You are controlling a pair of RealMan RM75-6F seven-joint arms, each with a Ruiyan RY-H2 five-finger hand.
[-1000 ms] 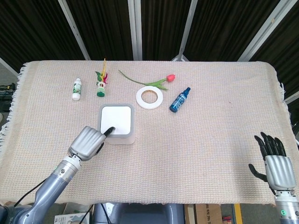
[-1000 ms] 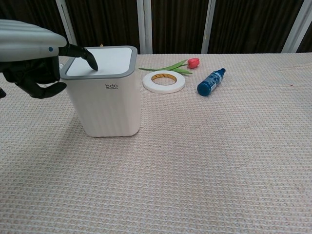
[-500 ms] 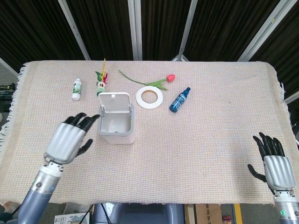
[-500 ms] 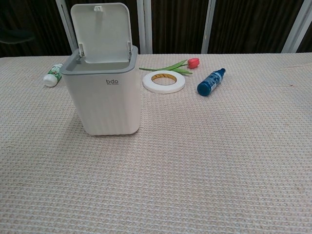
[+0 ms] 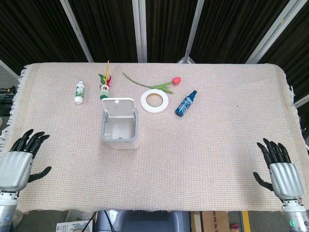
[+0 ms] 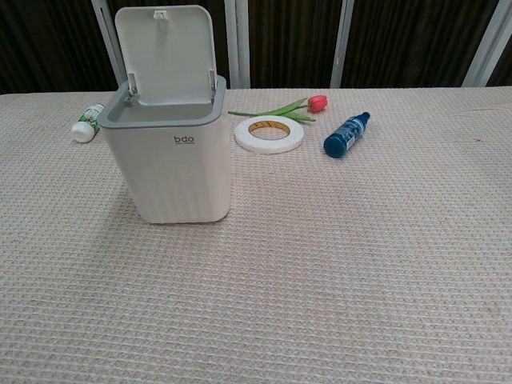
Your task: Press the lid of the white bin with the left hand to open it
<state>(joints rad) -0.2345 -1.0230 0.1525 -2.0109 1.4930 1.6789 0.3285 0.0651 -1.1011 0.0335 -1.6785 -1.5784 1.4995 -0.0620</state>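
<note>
The white bin [image 6: 171, 164] stands on the left half of the table, a little toward the back, and its lid [image 6: 166, 54] is up, upright behind the mouth, so I can look down into the empty inside from the head view. One second ago the lid was flat and closed, with one fingertip of my left hand pressing on it near the front edge. Half a second ago the lid was already raised and my hand had lifted off, hovering just left of the bin. The bin itself has not shifted on the woven cloth [image 5: 207, 140].

My left hand [image 5: 17, 162] is now pulled far back to the near left corner of the table, well apart from the bin. It holds nothing, and its fingers are spread out straight. The chest view no longer shows it at all. My right hand [image 5: 280, 169] hovers at the near right corner, also released with fingers apart, almost where it was before.

Behind the bin lie the other things, all unmoved: a small white bottle [image 5: 79, 92] to the left, a feathered toy [image 5: 105, 86], a tulip [image 5: 159, 85], a ring of white tape [image 5: 154, 100] and a blue bottle [image 5: 186, 103] to the right.
</note>
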